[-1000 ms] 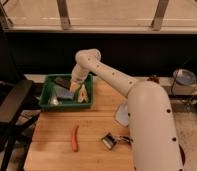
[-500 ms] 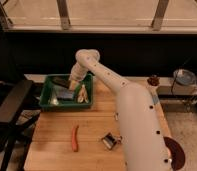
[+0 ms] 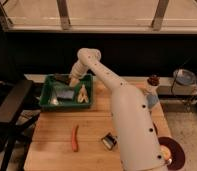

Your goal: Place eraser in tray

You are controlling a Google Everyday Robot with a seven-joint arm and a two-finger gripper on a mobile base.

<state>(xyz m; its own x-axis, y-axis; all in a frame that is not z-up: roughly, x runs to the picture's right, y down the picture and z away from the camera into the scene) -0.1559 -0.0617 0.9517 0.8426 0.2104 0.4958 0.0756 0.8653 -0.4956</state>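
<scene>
Over the back of the green tray (image 3: 48,93), the white arm (image 3: 123,105) reaches from the lower right, bends at its elbow joint near the window, and slopes down-left to the gripper (image 3: 71,79). Whether the fingers are parted or closed cannot be told. The dark eraser (image 3: 62,78) sits just left of the fingers, at the tray's rear rim. Below them in the tray lie a grey-blue flat piece (image 3: 65,93) and a yellowish V-shaped piece (image 3: 82,94). On the table (image 3: 49,145), well below, lies an orange carrot-like stick (image 3: 74,138).

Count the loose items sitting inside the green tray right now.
3 visible in the tray: grey-blue flat piece mid-tray, yellowish V-shaped piece at its right, pale item front left. The pincer hangs over the back edge by the eraser, possibly hiding more.
</scene>
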